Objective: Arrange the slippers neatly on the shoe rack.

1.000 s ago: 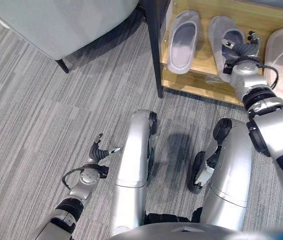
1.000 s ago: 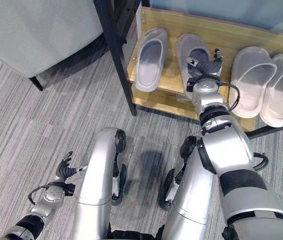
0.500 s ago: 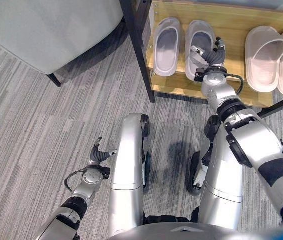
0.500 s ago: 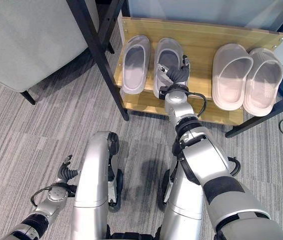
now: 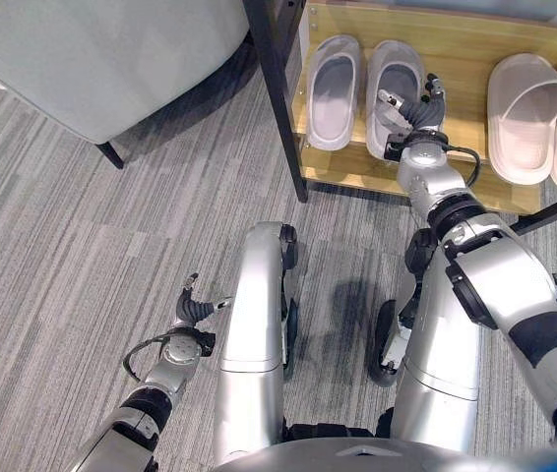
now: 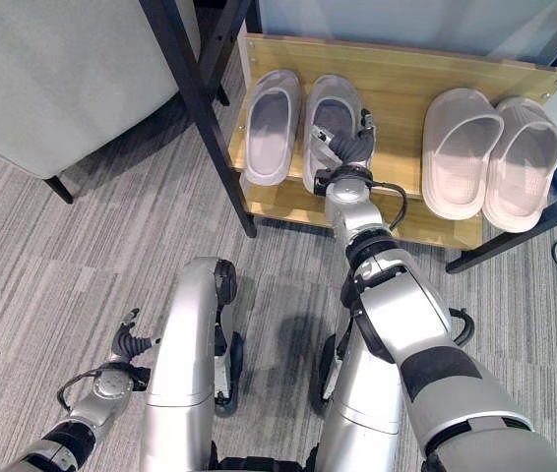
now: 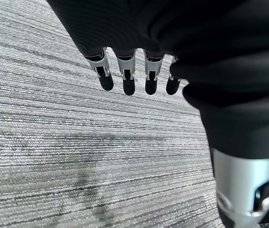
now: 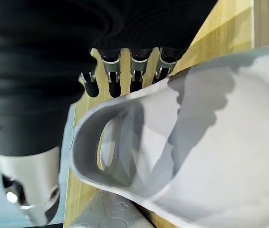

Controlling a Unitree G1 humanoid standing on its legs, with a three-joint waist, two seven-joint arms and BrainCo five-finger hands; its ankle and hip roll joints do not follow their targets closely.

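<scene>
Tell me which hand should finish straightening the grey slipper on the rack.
Right. The right hand is already at the grey slipper on the shoe rack, beside its mate. The left hand hangs low over the carpet, far from the rack.

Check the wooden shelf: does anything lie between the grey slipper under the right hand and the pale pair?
No. Between the grey slipper and the pale pair, the wooden shelf is bare in both eye views; right hand is over that slipper.

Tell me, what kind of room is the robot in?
Probably an entryway or living room: a low wooden shoe rack holds two pairs of pale slippers, beside grey striped carpet and a grey upholstered seat.
</scene>
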